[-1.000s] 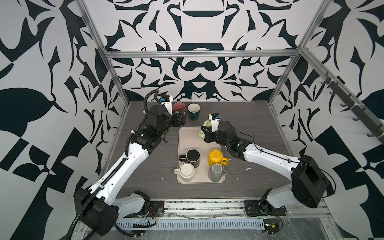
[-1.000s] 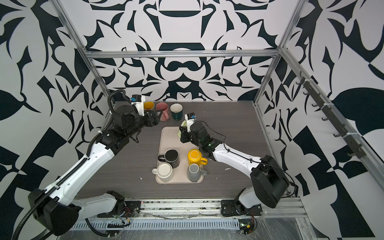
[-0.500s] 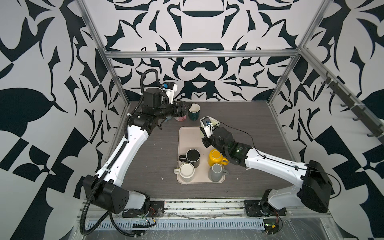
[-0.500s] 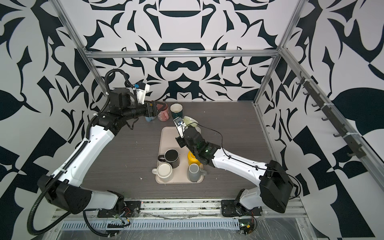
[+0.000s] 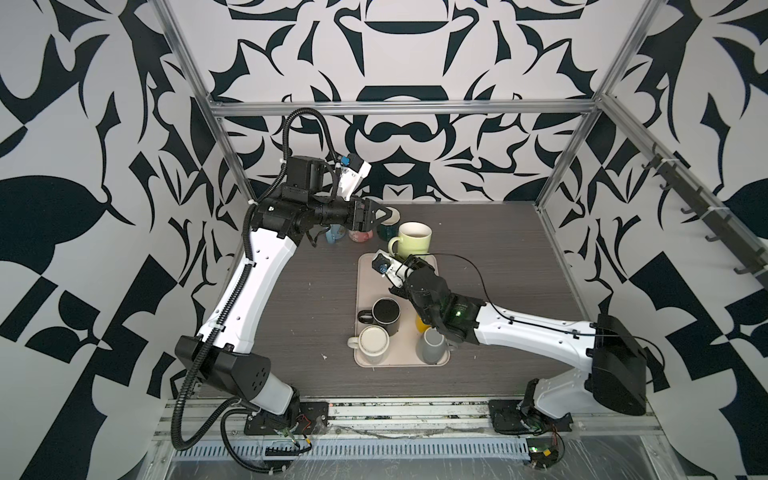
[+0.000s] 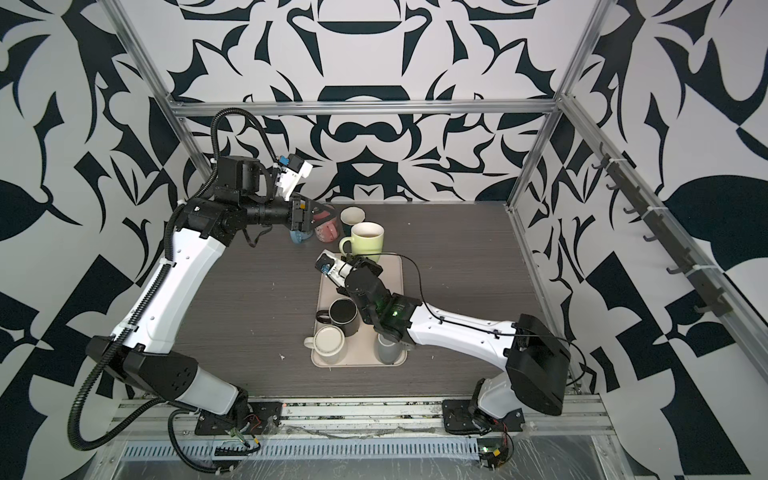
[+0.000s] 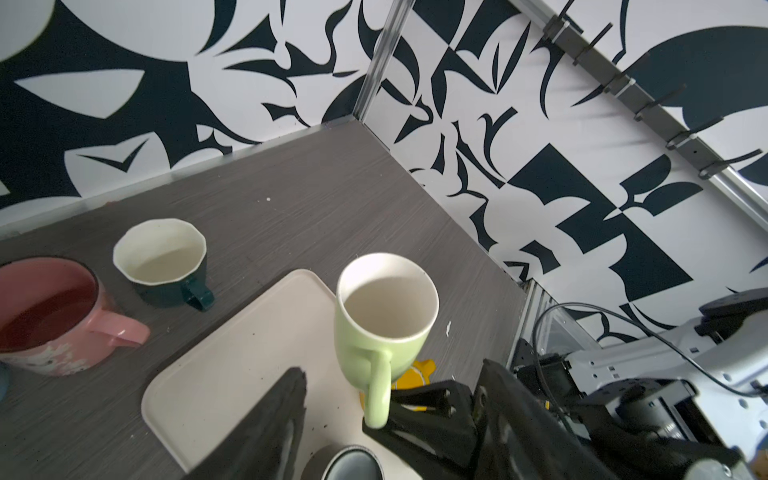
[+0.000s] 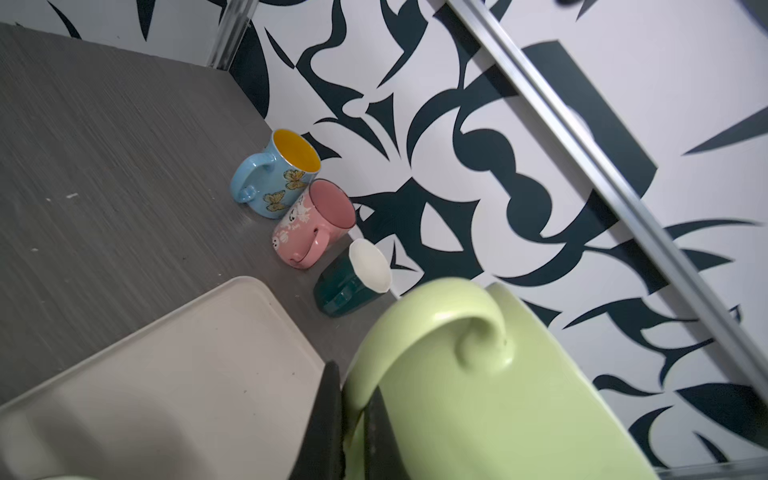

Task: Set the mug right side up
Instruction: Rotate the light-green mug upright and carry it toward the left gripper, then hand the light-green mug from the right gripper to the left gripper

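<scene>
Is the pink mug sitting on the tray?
No, the pink mug stands on the dark table, beside the beige tray, not on it.

The left arm (image 5: 266, 286) and right arm (image 5: 536, 334) share one build — glossy white shells, dotted with small dark screws, between boxy matte-black joints. A ribbed black hose (image 5: 226, 303) follows the left arm; a thin black cable (image 5: 478, 279) runs along the right, near a green light (image 5: 457, 311). The left pincer (image 5: 384, 214) and right pincer (image 8: 352, 424) are black, each behind a blue-plugged white camera block (image 5: 353, 176).
</scene>
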Controlling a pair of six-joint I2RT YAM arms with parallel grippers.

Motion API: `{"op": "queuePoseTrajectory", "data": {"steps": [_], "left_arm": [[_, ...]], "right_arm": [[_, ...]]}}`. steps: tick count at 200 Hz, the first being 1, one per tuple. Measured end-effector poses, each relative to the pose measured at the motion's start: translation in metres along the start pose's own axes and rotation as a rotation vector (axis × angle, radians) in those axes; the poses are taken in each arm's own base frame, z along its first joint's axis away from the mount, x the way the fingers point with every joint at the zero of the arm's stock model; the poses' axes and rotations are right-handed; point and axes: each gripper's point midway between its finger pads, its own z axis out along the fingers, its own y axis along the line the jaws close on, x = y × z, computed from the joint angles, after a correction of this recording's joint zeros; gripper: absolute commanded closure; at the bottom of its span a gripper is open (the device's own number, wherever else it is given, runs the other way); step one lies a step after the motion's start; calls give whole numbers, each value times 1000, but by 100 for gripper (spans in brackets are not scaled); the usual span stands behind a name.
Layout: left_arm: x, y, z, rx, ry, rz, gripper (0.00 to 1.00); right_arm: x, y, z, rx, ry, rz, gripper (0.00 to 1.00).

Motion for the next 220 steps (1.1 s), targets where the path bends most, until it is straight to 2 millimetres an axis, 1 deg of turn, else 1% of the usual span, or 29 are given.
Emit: {"op": "queuePoseTrajectory", "data": {"steps": [22, 64, 103, 125, 148, 220], "left_arm": [[14, 3, 2, -3, 52, -24, 31], [28, 8, 6, -14, 98, -37, 31], [43, 10, 17, -34, 140, -18, 32], [45, 8, 19, -36, 149, -7, 33], [46, 8, 20, -41, 152, 1, 40], [52, 18, 27, -65, 180, -18, 42]], "right_arm": [[-3, -3, 1, 33, -3, -55, 100], [-16, -14, -1, 96, -37, -114, 100], [-26, -13, 3, 108, -54, -157, 100], [-29, -10, 6, 109, -58, -177, 100], [-32, -8, 7, 108, -63, -192, 100], [-40, -9, 6, 112, -80, -203, 100]]}}
